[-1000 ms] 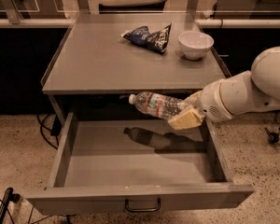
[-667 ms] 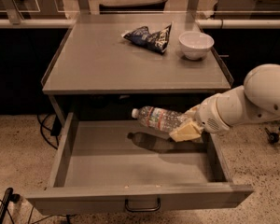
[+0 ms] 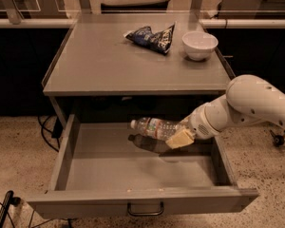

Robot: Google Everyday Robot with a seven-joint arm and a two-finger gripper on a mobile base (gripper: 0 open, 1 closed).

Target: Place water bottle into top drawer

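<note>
My jaws are clenched on the water bottle (image 3: 154,127), gripping its base end. The bottle lies almost level with its white cap pointing left. It hangs in the air inside the top drawer (image 3: 64,156), near the back right, with its dark shadow on the drawer floor just below. The drawer is pulled well out, and its small bar handle (image 3: 145,209) faces the camera on the front panel. My white arm (image 3: 249,103) reaches in from the right, crossing over the drawer's right wall.

The front edge of the bench (image 3: 109,68) runs just above the bottle and overhangs the back of the drawer, but the drawer's right wall is the nearest thing to my wrist. On the bench, well apart from my grip, 1 dark blue snack bag (image 3: 150,36) lies crumpled, with 1 white bowl (image 3: 199,44) just to its right.

Compared with 1 second ago, the bottle sits lower and a little further left, down from the bench lip and deeper between the drawer walls. The bag, bowl and drawer have not moved.
</note>
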